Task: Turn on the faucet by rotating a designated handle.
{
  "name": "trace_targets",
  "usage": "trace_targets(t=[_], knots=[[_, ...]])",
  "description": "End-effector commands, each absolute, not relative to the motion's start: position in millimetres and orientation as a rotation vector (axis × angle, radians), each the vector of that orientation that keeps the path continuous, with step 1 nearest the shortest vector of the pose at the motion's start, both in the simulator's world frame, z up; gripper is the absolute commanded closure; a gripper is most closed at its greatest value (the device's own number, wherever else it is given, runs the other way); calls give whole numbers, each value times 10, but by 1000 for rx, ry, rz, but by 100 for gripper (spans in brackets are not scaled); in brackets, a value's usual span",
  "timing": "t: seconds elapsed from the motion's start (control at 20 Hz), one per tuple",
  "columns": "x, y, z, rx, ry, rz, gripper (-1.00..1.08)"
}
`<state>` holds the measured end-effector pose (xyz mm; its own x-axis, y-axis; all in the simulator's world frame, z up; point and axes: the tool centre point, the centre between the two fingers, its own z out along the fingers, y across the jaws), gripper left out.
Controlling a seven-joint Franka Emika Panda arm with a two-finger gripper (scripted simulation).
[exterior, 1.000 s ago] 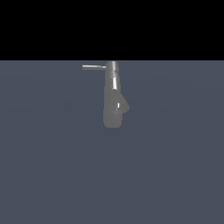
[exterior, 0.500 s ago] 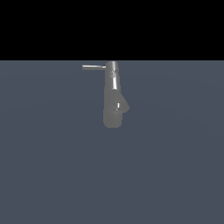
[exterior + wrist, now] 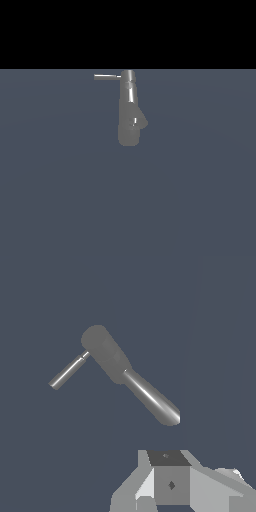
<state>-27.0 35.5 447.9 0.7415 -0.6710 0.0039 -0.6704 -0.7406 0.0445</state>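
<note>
A: Item one, markings. Any brand, label or lettering?

B: None legible. The faucet (image 3: 129, 112) is plain grey metal with bright streaks of reflection; the gripper (image 3: 172, 486) housing carries only small dark diamond-shaped marks, not writing.

A: Item two, the faucet itself. Location?

B: In the wrist view (image 3: 127, 376) it lies ahead of the gripper, well apart from it, no contact. In the exterior view it stands on the blue-grey floor (image 3: 60, 200) close to the floor's far edge, where black background begins. Body upright, wider in its lower part, with a stubby bump on the side toward the exterior view's right.

A: Item three, the handle.

B: The handle (image 3: 107, 77) is a thin rod, joined at the faucet's top, projecting level toward the exterior view's left. In the wrist view (image 3: 69, 371) it sticks out sideways from the faucet's broad end, farther from the gripper than the shiny narrow end is.

A: Item four, gripper condition.

B: The pale grey housing and fingers show at the rim of the wrist view; the fingertips are in frame. Cannot tell whether it is spread or closed. Nothing is seen held. It does not appear in the exterior view.

A: Item five, edges and room.

B: Bare floor on every side of the faucet; open space between gripper and faucet, and around the handle's free tip.

A: Item six, change since the earlier exterior frames?

B: None seen. Faucet and handle sit at the same places, handle at the same angle.
</note>
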Motion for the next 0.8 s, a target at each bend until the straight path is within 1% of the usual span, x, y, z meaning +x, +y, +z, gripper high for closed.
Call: trace_targets(t=[0.0, 0.75], knots=[[-98, 405, 4376, 2856, -1196, -19, 108], [819, 724, 3563, 2605, -1654, -24, 108]])
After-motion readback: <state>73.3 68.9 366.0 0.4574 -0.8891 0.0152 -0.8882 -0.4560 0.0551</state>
